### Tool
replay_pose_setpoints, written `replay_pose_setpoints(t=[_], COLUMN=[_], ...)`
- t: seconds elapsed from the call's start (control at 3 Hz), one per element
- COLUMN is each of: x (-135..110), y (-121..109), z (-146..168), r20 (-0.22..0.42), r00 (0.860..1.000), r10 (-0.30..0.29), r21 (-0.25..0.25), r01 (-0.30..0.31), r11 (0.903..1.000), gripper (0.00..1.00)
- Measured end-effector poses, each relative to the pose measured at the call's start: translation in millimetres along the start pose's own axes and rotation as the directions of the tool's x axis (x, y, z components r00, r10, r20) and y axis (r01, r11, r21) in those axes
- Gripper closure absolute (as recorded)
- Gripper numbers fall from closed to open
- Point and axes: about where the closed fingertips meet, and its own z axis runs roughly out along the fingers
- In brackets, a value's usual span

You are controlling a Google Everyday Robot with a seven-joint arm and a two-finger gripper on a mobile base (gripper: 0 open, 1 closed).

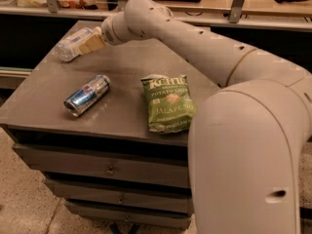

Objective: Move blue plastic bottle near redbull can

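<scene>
The blue plastic bottle (68, 46) lies on its side at the far left corner of the grey tabletop (127, 57), clear with a white-and-blue label. My gripper (90, 42) is at the bottle's right end and overlaps it. The redbull can (87, 95), blue and silver, lies on its side nearer the front left, well apart from the bottle and the gripper. My arm reaches in from the right, across the back of the table.
A green Kettle jalapeño chip bag (168, 103) lies flat to the right of the can. The table is a drawer cabinet (105, 168) with edges close to the bottle. A counter with metal posts (237, 1) runs behind.
</scene>
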Motion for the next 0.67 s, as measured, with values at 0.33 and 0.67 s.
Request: replay_pose_setpoints(t=[0.33,0.67], x=[-3,-16], y=[0,8], z=[15,31], r20=[0.002,0.031], r00=[1.0,0.999], r10=[0.003,-0.013], r21=[-0.029,-0.087], r01=[-0.003,0.016], r11=[0.9996,0.9961], gripper=[0.0,0.0])
